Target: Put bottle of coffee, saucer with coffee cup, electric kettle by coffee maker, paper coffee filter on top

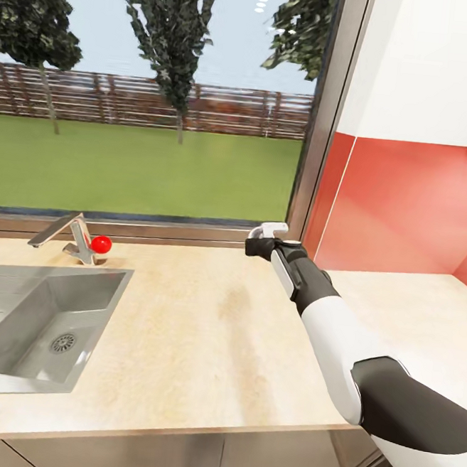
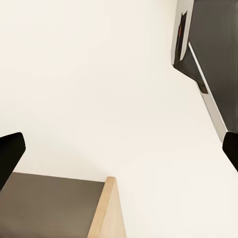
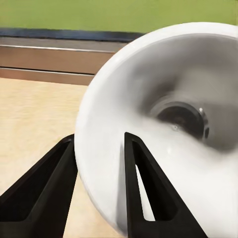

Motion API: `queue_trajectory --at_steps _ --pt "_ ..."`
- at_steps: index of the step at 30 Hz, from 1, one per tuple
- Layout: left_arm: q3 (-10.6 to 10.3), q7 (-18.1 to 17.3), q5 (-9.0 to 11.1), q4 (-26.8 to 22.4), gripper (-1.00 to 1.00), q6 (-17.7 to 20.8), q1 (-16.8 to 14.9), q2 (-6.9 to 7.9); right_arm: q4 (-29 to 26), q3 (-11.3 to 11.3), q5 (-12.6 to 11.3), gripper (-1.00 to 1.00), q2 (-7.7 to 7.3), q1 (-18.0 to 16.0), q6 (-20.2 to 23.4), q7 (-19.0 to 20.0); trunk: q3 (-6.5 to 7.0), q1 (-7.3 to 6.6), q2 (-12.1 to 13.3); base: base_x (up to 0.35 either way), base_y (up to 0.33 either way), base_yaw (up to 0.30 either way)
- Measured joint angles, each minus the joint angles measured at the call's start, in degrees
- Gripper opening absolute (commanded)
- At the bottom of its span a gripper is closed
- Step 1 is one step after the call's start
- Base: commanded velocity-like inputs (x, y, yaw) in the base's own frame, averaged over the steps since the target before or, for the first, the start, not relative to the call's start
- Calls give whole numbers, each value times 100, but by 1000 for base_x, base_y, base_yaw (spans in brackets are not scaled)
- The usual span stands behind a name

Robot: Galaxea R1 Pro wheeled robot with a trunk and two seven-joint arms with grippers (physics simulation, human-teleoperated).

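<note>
Now the right end effector (image 3: pixel 99 148) pinches the white saucer (image 3: pixel 163 124) above the countertop (image 1: pixel 203 330).

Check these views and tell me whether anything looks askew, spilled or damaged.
Nothing looks spilled or damaged. The one thing askew is the white saucer: the right claw pinches its rim, one finger on each face, so it is held on edge above the countertop. That fits carrying it. The sink looks dry.
</note>
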Motion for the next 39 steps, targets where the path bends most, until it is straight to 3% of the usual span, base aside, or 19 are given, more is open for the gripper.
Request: queue_trajectory --at_steps 2,3,9,16,28,39 --pt "0 0 0 0 100 0 0 0 -8 -2 -1 -100 0 0 1 42 0 0 0 0 0 0" --pt "-3 0 0 0 100 0 -1 0 -13 -3 -15 -100 0 0 1 357 0 0 0 0 0 0" --pt "-4 0 0 0 100 0 0 7 -14 -12 -2 -100 0 0 4 779 0 0 0 0 0 0" --pt "-7 0 0 0 100 0 0 8 28 -10 14 -100 0 0 -2 1809 34 0 0 0 0 0" --pt "7 4 7 -2 100 0 0 2 70 -4 21 -100 0 2 -9 1947 141 0 0 -9 8 0" --pt "16 10 9 -9 100 0 1 7 195 0 27 -100 0 9 -5 1933 241 2 1 -218 191 0"
